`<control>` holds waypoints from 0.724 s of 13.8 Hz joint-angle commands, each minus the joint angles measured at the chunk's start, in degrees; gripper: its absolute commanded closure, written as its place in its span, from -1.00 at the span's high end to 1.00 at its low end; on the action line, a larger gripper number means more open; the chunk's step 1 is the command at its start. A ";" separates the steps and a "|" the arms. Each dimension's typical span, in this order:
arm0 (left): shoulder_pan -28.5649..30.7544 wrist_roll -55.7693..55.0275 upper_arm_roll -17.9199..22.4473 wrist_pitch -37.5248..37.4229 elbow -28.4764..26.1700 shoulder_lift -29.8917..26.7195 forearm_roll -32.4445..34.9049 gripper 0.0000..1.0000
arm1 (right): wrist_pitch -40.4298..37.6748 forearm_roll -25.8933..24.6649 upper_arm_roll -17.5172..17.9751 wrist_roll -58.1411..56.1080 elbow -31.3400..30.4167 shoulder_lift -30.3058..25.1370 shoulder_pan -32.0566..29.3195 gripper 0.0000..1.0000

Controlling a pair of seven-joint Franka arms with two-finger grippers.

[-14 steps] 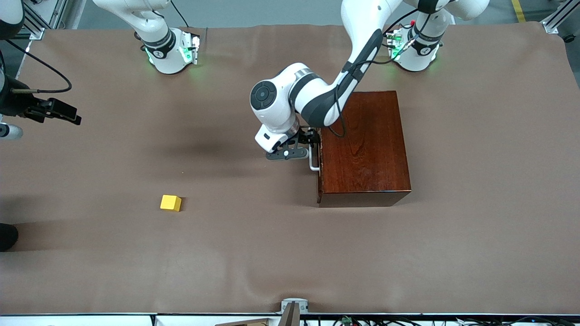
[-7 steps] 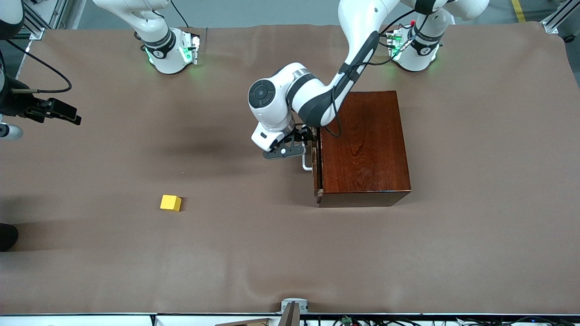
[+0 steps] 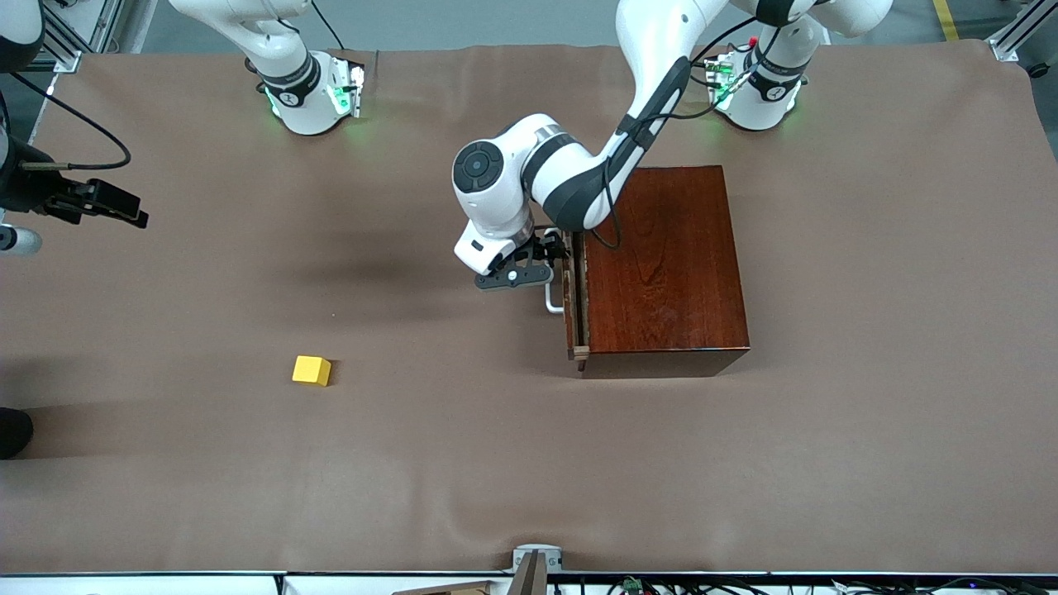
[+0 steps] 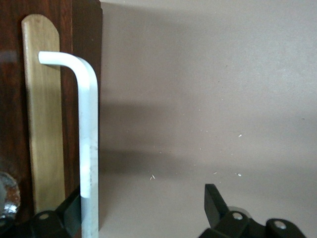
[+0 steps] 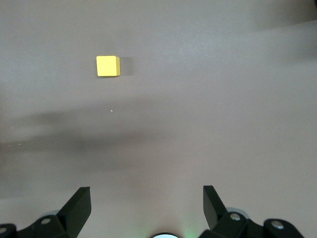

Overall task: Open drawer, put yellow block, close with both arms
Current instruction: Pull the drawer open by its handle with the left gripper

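While the left arm reaches down from its base, its black two-finger pincer (image 3: pixel 533 268) sits at the white U-shaped bar handle (image 3: pixel 552 299) of the drawer (image 3: pixel 571 306), just in front of the glossy mahogany-coloured box cabinet (image 3: pixel 665 268). From the left wrist view its fingers (image 4: pixel 215 201) stand wide apart, one on each side of the white bar (image 4: pixel 88 148), and are not clamped on it; one dark finger lies close against the bar, the other well clear of it. The dark reddish-brown drawer front stands out a little from the cabinet face, with a narrow strip of pale wood showing at the gap.

The right pincer (image 5: pixel 147 206) hangs in the air over the brown bench (image 3: pixel 413 463) at the right arm's end, fingers spread wide and holding nothing; that arm waits.

The small bright yellow cube (image 3: pixel 312 370) (image 5: pixel 108 66) lies alone on the bench, well apart from the cabinet, toward the right arm's end and nearer to the front camera than the drawer handle.
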 commanded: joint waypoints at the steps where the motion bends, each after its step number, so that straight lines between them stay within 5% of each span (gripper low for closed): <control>1: -1.25 1.57 -0.16 9.72 1.81 1.90 -1.33 1.00 | -0.08 0.03 0.83 -0.19 0.01 -0.17 -1.26 1.00; 10: -1.34 -0.69 -0.33 12.35 1.90 1.90 -1.42 1.00 | -0.08 0.03 0.83 -0.27 -0.34 -0.17 -1.26 1.00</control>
